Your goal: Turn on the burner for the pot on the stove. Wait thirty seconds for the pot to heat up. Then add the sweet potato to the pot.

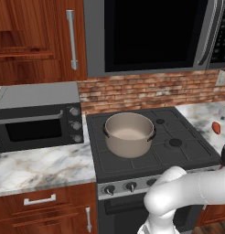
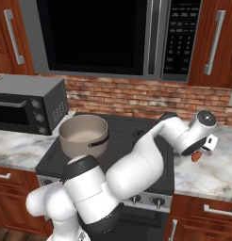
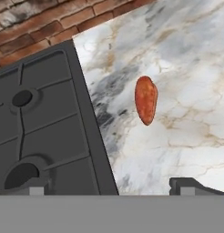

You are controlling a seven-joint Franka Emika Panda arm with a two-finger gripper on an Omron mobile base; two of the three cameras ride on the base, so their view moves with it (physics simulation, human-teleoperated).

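Note:
The grey-beige pot (image 1: 129, 134) stands on the front-left grate section of the black stove (image 1: 178, 155), hiding the burner beneath it; the grate (image 1: 115, 161) shows around its base. No flame is visible. The sweet potato (image 3: 146, 100) lies on the marble counter just right of the stove, also seen as the reddish sweet potato (image 1: 216, 127) and sweet potato (image 2: 196, 156). My gripper (image 3: 113, 187) hovers above the stove's right edge, open, its fingertips wide apart with nothing between them. The tuber lies ahead of them, untouched.
Small black knobs (image 1: 130, 186) line the stove's steel front strip. A grey toaster oven (image 1: 39, 119) sits on the left counter. A microwave (image 1: 151, 36) hangs over the stove before a brick wall. My arm (image 2: 151, 155) stretches across the stove's right half.

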